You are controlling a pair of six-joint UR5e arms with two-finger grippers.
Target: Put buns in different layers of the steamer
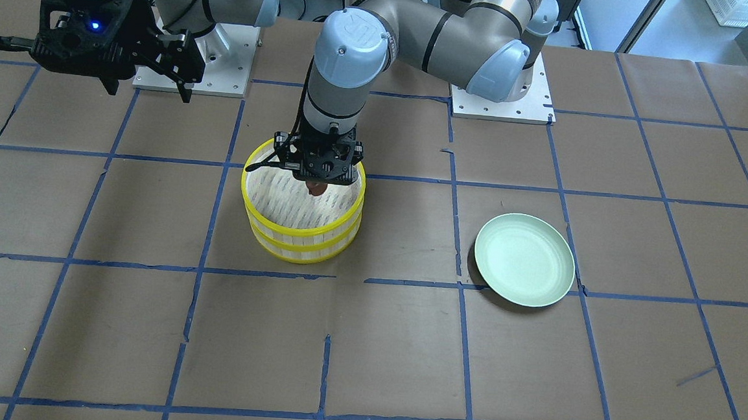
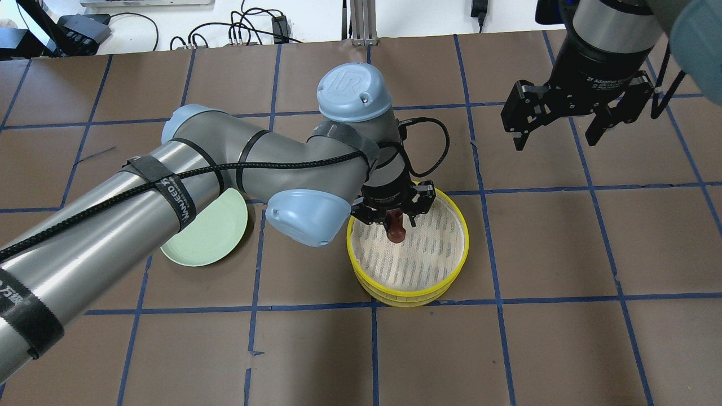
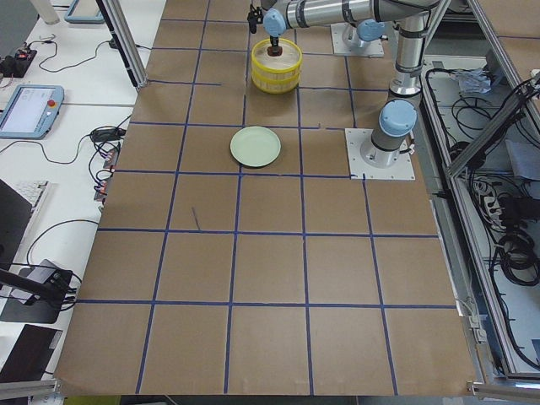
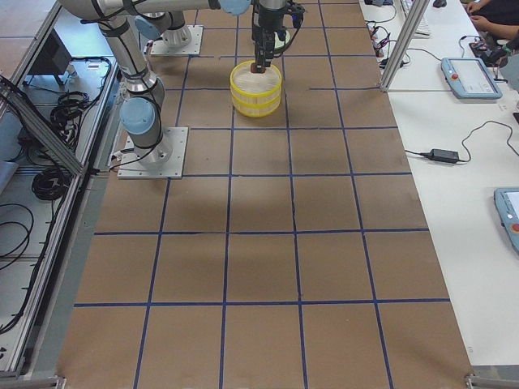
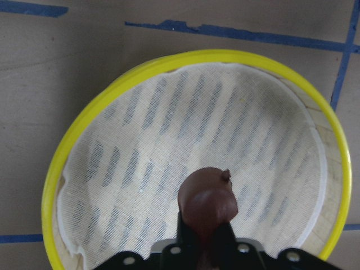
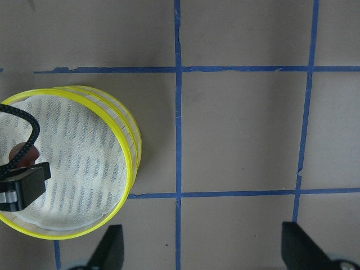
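Two stacked steamer layers (image 2: 412,294); left gripper (image 2: 396,225) is letting go of the reddish-brown bun (image 5: 208,199) over the top liner (image 5: 169,140). Right gripper (image 2: 555,141) hangs well apart, fingers spread wide, holding nothing.

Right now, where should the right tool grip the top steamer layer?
The wall of the top steamer layer, from above, on the side nearest the right tool: the whole layer looks too wide to span, and the left tool is letting go of the bun over its far side.
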